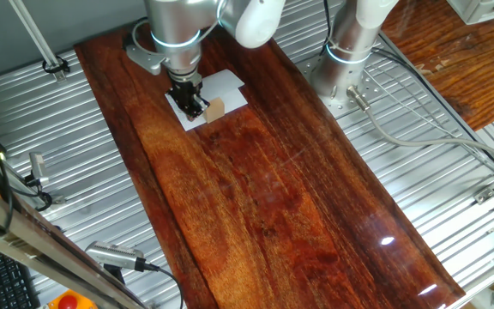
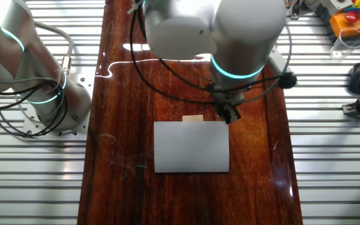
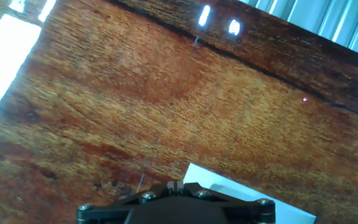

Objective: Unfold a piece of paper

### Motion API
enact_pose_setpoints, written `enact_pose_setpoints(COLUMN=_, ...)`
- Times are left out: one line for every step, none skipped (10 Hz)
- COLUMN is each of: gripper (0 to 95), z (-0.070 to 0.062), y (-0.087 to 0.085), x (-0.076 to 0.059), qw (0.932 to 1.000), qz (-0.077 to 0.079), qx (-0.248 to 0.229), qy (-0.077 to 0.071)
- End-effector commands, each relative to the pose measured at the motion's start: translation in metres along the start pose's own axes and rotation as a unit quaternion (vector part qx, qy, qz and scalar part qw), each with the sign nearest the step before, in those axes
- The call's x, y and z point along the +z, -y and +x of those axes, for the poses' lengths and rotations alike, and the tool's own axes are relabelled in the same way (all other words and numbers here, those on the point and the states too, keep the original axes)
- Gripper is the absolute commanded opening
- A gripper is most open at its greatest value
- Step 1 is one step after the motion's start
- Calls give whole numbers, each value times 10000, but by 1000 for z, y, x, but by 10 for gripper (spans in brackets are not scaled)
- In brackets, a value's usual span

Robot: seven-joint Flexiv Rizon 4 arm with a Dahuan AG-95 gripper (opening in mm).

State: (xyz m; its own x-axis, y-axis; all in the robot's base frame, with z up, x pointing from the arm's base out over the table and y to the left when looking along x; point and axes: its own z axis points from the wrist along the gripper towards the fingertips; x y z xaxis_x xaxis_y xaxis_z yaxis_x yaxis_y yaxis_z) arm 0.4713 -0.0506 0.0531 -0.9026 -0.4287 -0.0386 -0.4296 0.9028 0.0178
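The piece of paper (image 2: pixel 191 146) lay folded on the glossy dark wooden board (image 1: pixel 264 197), at the upper left of the frame in one fixed view. A small tan block (image 1: pixel 215 109) touched its edge. My gripper (image 1: pixel 193 104) hung over the sheet's corner; it stood closed. Ribbed metal tabletop (image 1: pixel 75 172) flanked the board, with a second arm's base (image 2: pixel 45 106) at the left.
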Motion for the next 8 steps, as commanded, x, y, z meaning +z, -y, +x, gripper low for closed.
enact_pose_setpoints(gripper=0, z=2, y=1, x=3, qw=10000, qz=18, qx=-25, qy=-17)
enact_pose_setpoints(gripper=0, z=4, y=4, x=5, qw=10000, qz=26, qx=-64, qy=-19)
enact_pose_setpoints(gripper=0, z=8, y=10, x=7, qw=9999, qz=32, qx=-127, qy=-32)
enact_pose_setpoints(gripper=0, z=11, y=14, x=6, qw=9998, qz=70, qx=-195, qy=-58)
enact_pose_setpoints(gripper=0, z=17, y=20, x=4, qw=9994, qz=102, qx=-303, qy=-105)
enact_pose_setpoints(gripper=0, z=23, y=26, x=-1, qw=9991, qz=110, qx=-384, qy=-152)
enact_pose_setpoints(gripper=0, z=30, y=32, x=-7, qw=9986, qz=127, qx=-483, qy=-199)
enact_pose_setpoints(gripper=0, z=39, y=39, x=-13, qw=9978, qz=149, qx=-606, qy=-241)
